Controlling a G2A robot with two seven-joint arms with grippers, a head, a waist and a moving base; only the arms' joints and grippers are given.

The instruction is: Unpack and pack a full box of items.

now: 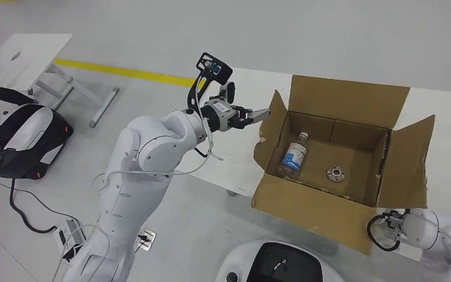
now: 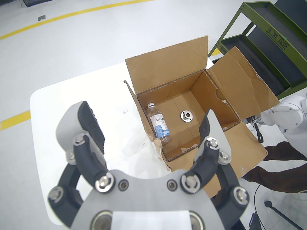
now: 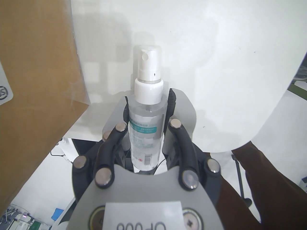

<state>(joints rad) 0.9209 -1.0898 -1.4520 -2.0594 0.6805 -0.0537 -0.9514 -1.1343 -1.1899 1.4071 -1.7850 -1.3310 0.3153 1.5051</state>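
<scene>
While the box (image 1: 310,204) (image 2: 168,63) sits on the white table (image 1: 239,92) (image 2: 84,89) with its flaps folded outward, its floor holds a bottle (image 1: 294,153) (image 2: 159,124) lying along the wall nearest the left gripper (image 1: 262,113) (image 2: 146,116). A metal flange (image 1: 336,173) (image 2: 186,116) rests near the middle, apart from the bottle, with bare cardboard between them. The left gripper hangs outside the box, fingers spread wide, close to the torn side flap and above bare tabletop. The right gripper (image 3: 148,101) pinches a spray bottle (image 3: 144,132) by its body, the capped nozzle sticking out past the fingertips. This bottle is held over the table just beside the box's outer wall, with bare tabletop ahead reaching the rounded table edge.
</scene>
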